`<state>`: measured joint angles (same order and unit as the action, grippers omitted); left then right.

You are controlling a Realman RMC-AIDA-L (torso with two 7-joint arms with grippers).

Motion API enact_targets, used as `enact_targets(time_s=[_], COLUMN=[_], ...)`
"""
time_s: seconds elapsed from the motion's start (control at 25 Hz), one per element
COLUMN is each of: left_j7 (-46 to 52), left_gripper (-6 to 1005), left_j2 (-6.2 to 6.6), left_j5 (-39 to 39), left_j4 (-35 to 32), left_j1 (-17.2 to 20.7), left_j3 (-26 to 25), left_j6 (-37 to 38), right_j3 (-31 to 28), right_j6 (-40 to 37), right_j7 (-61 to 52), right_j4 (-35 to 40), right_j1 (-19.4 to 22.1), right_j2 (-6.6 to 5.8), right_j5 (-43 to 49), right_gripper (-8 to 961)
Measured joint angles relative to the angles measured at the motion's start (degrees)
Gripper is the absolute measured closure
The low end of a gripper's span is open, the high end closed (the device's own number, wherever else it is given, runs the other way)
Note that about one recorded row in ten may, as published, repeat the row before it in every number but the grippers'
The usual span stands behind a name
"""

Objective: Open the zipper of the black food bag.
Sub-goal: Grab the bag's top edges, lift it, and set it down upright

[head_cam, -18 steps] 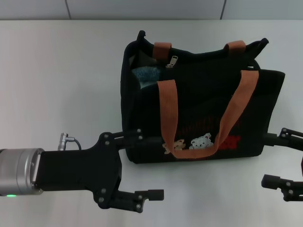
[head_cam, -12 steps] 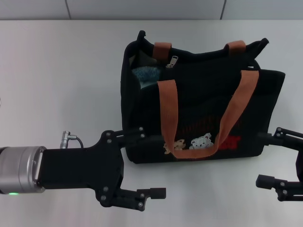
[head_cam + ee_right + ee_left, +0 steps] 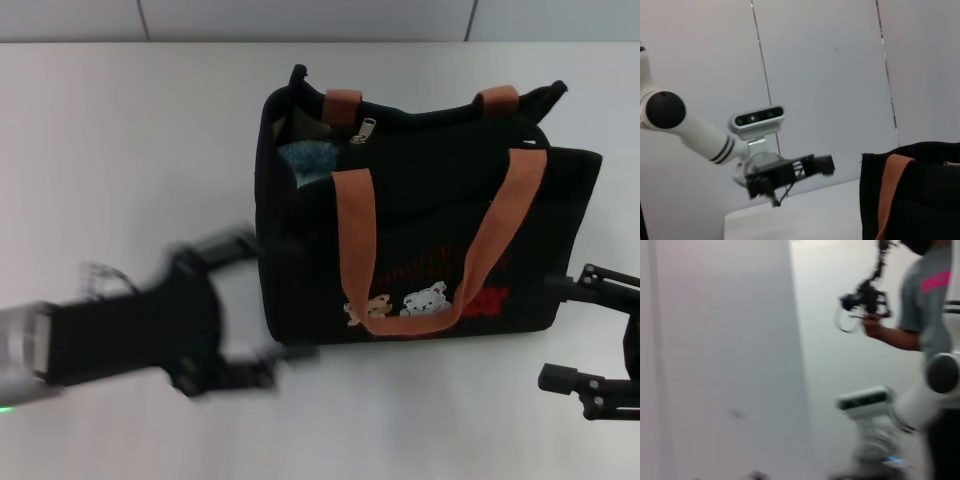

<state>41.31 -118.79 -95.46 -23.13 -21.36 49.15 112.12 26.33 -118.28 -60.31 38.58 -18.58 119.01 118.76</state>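
Here the black food bag (image 3: pixel 420 220) stands upright on the desk (image 3: pixel 130 150), its zipper (image 3: pixel 366 131) pull at the far rim. Left hand (image 3: pixel 250 300) and right hand (image 3: pixel 590 335), both spread apart, flank it; brace the bag, then pinch the tab squarely.

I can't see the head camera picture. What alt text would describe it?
A black food bag with orange-brown handles stands on a white table, its silver zipper pull at the top rim. The left end effector, blurred, sits beside its left side; the right end effector is open at its right.
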Motion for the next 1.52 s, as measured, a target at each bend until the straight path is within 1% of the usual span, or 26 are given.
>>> enact_targets(time_s=[0.04,0.12,0.16,0.24,0.32,0.44,0.56,0.64,0.72,0.76,0.96,1.04,1.28,1.52], left_j7=[-0.83,-1.67,-2.3,-4.06,-7.64,-14.41,-17.85,-19.65,-23.77,-24.77,-36.3,-38.77,-39.93,-40.0], left_gripper=[178,181,182,185,187,191,195,198,201,202,208,211,219,473], left_j2=[0.07,0.02,-0.04,-0.09,-0.23,-0.38,-0.39,-0.39,-0.39,-0.39,-0.39,-0.39,-0.39,-0.39], left_j5=[1.69,4.99,6.7,7.49,7.33,7.15,6.58,6.62,6.98,7.0,6.88,6.8,6.97,6.94], left_j4=[0.31,1.01,1.78,2.97,5.21,10.79,15.89,17.9,21.57,22.29,29.68,30.87,31.95,32.0], left_j1=[1.51,3.29,4.08,4.21,3.6,1.53,-0.7,-1.61,-2.79,-2.93,-3.06,-2.96,-2.97,-3.17], left_j3=[-2.04,-4.47,-5.15,-5.2,-4.9,-4.34,-4.23,-4.3,-6.04,-6.57,-14.77,-15.89,-17.31,-17.43], left_j6=[-0.06,-0.22,-0.4,-0.97,-2.32,-4.89,-7.91,-9.72,-12.24,-12.56,-14.57,-15.25,-15.77,-15.88], right_j3=[-0.12,-0.41,-0.55,-0.69,-0.64,-0.37,-0.51,-0.66,-0.68,-0.69,-0.67,-0.67,-0.67,-0.71], right_j6=[0.04,0.1,0.18,0.61,1.13,1.49,1.5,1.5,1.5,1.51,1.93,2.32,2.48,2.53], right_j7=[0.43,1.01,1.2,1.23,1.24,1.24,1.23,1.23,1.23,1.23,1.22,1.02,0.82,0.81], right_j4=[-0.21,-0.9,-1.26,-1.57,-1.63,-1.65,-1.67,-1.76,-2.05,-2.14,-2.33,-2.37,-2.38,-2.46], right_j1=[0.18,0.32,0.35,0.37,0.38,0.29,0.31,0.37,0.38,0.39,0.39,0.39,0.39,0.4], right_j2=[-0.01,-0.04,-0.08,-0.14,-0.1,-0.02,-0.01,-0.01,-0.01,-0.01,0.02,0.02,0.0,-0.01], right_j5=[-0.04,-0.08,-0.11,-0.11,-0.12,-0.11,-0.04,-0.04,-0.08,-0.09,-0.12,-0.08,-0.11,-0.18], right_gripper=[118,118,118,118,118,118,118,118,118,118,118,118,118,118])
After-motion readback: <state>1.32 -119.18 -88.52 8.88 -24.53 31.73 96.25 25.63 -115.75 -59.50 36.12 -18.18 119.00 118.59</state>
